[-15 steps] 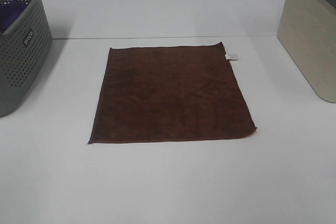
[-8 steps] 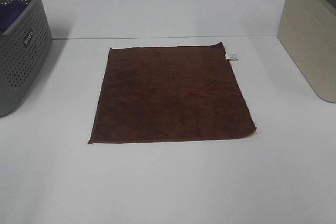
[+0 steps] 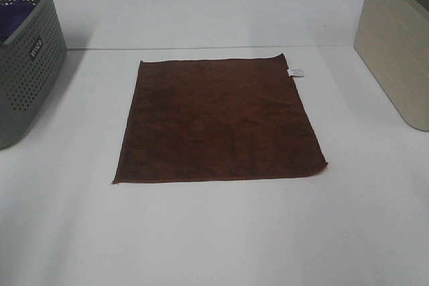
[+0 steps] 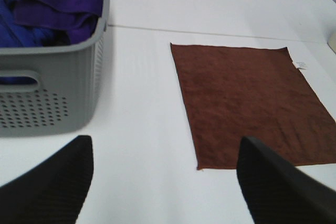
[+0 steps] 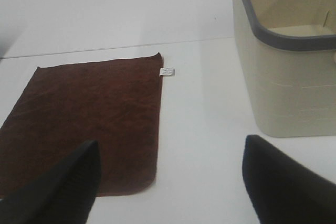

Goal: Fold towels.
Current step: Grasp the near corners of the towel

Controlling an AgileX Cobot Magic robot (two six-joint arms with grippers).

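Square brown cloth towel [image 3: 220, 120] lies flat, white worktop [image 3: 214, 232] widest off its six o'clock edge; left end effector [image 4: 165, 150], right end effector [image 5: 171, 148] both spread apart.

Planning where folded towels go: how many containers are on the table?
2: a grey perforated basket left of the brown towel, a beige bin right of it. Others may sit out of view.

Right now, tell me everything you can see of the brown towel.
The brown towel is a dark brown, roughly square cloth with a fuzzy look. It lies unfolded and flat on the white table, between the grey basket and beige bin, touching neither. A small white tag sticks out at its far right corner. Only the table touches it; the left gripper and right gripper are open and off it.
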